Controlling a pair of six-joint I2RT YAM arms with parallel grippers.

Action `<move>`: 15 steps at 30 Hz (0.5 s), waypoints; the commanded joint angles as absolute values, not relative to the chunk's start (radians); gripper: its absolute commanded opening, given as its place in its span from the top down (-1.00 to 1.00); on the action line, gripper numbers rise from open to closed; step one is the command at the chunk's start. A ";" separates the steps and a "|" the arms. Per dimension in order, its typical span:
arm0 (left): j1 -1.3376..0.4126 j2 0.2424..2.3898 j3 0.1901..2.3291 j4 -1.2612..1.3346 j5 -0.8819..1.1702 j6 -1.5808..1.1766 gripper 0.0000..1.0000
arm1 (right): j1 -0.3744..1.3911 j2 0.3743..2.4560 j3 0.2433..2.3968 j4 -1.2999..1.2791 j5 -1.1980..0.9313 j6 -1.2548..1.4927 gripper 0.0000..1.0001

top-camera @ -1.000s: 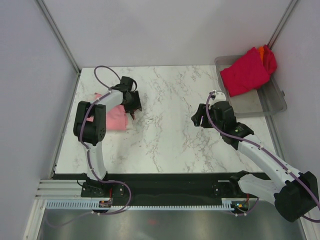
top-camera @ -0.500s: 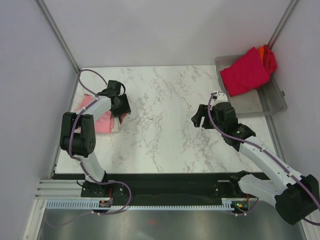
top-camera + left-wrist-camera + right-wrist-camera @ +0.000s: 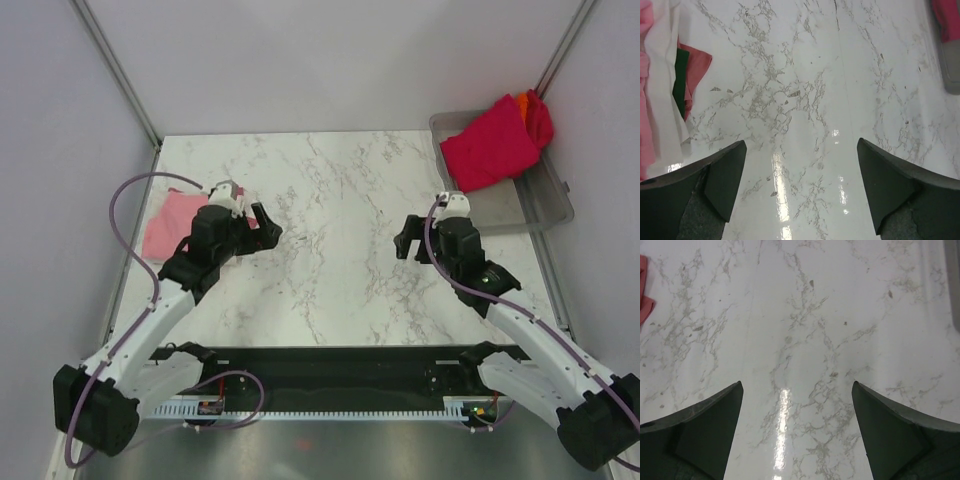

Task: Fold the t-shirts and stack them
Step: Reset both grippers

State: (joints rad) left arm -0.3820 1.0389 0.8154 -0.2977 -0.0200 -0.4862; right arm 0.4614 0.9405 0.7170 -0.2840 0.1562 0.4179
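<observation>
Spreading across most of the overhead view, the white marble-patterned table (image 3: pixel 330 200) carries work at both ends. At its far right corner sits the grey translucent plastic tray (image 3: pixel 548 208), and a bunched crimson cloth t-shirt (image 3: pixel 488 148) lies heaped in it, spilling over the far rim, with a scrap of orange cloth (image 3: pixel 527 100) showing behind it. At the left edge of the table lies the small stack of folded t-shirts (image 3: pixel 168 222), light pink on top; the left wrist view shows a cream-white layer (image 3: pixel 662 85) and a dark red corner (image 3: pixel 697 65) poking out unevenly. The left gripper (image 3: pixel 262 228) hovers just beside that stack with its fingers spread wide and nothing between them, and the right gripper (image 3: pixel 405 240) hangs over bare marble near the tray, equally wide and empty. Folding the crimson shirt looks like the step ahead. Since it is crumpled against the orange one, a pinch may lift both, or drag the light tray. The stack's ragged edges could skew under another shirt.
</observation>
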 commanded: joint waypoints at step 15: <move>-0.385 0.807 0.348 0.032 -0.097 -0.477 -0.99 | 0.454 0.761 0.361 -0.018 0.324 0.462 -0.96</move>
State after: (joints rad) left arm -0.3840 0.8219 0.3534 -0.0853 -0.0639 -0.4980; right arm 0.4591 0.7799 0.3820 -0.1143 0.3717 0.4519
